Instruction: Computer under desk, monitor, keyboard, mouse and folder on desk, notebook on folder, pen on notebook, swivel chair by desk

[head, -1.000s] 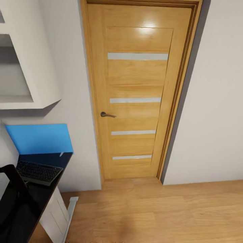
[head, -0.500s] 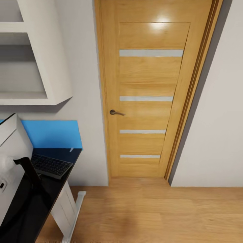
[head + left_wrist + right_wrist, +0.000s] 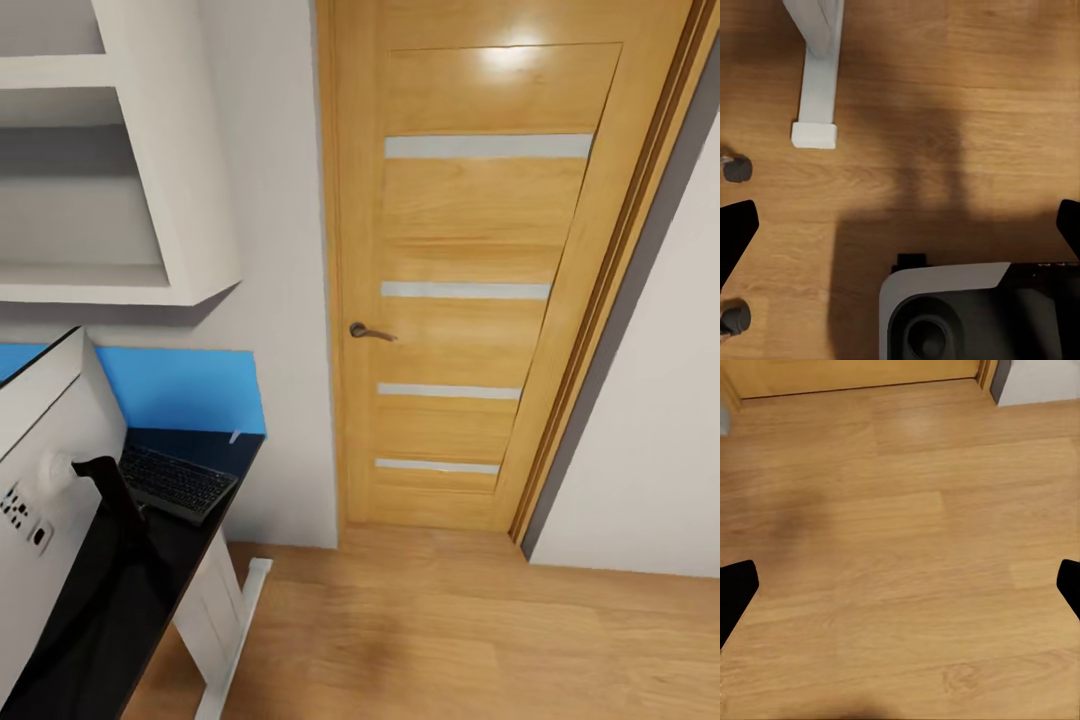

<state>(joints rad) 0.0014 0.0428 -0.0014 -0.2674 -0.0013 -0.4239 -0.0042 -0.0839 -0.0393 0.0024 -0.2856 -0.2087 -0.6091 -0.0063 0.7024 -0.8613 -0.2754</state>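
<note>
The black-topped desk (image 3: 110, 610) fills the lower left of the head view, resting on a white leg (image 3: 232, 640). On it stands the monitor (image 3: 45, 470), seen from its light grey back with its black stand. The dark keyboard (image 3: 178, 482) lies just beyond it. Behind them a bright blue flat panel (image 3: 190, 390), perhaps the folder, stands against the wall, with a small white stick (image 3: 235, 436) at its lower edge. My left gripper (image 3: 900, 232) hangs open over the floor near the desk's white foot (image 3: 814, 135). My right gripper (image 3: 900, 592) is open above bare floor.
A closed wooden door (image 3: 470, 290) with a lever handle (image 3: 368, 331) faces me. White wall shelves (image 3: 110, 200) hang over the desk. Two dark castors (image 3: 735, 169) stand beside the robot's base (image 3: 967, 315). Wooden floor (image 3: 470, 640) stretches to the right.
The whole head view has shifted, so the camera has moved. The door now sits further right, and the monitor's back has come into view at the left. No thing has moved.
</note>
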